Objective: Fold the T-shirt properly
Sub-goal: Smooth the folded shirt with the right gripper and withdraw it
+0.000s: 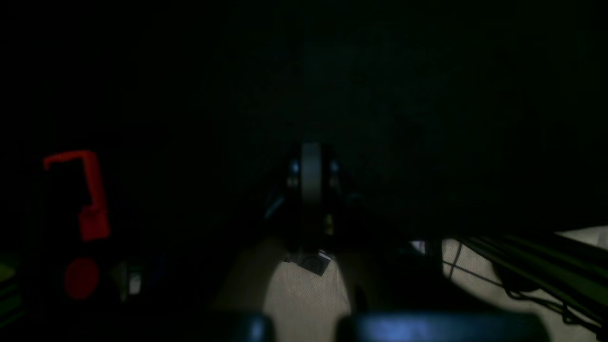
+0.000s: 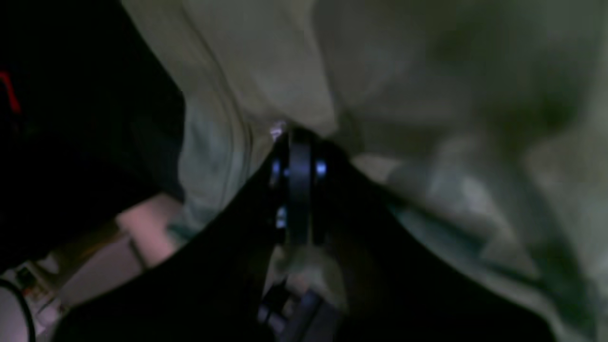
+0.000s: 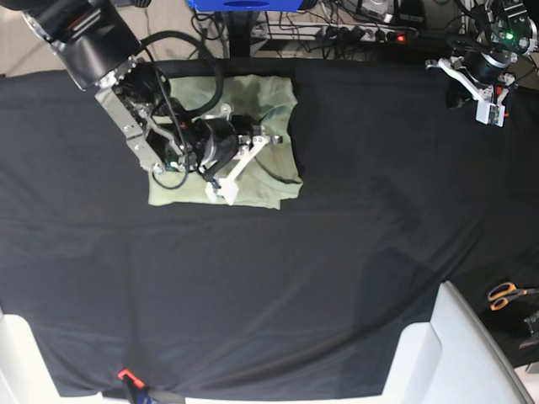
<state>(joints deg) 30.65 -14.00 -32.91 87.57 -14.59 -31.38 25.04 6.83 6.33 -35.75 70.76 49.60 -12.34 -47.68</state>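
The left wrist view is almost black: the left gripper (image 1: 311, 190) shows its fingers pressed together on nothing, away from the garment. The right wrist view shows the right gripper (image 2: 295, 142) nosed into the T-shirt (image 2: 427, 95), apparently pinched shut on a fold. The base view shows the T-shirt (image 3: 269, 101) as a compact rectangle on the black cloth (image 3: 295, 286), so folding looks nearly done, perhaps one fold or smoothing left.
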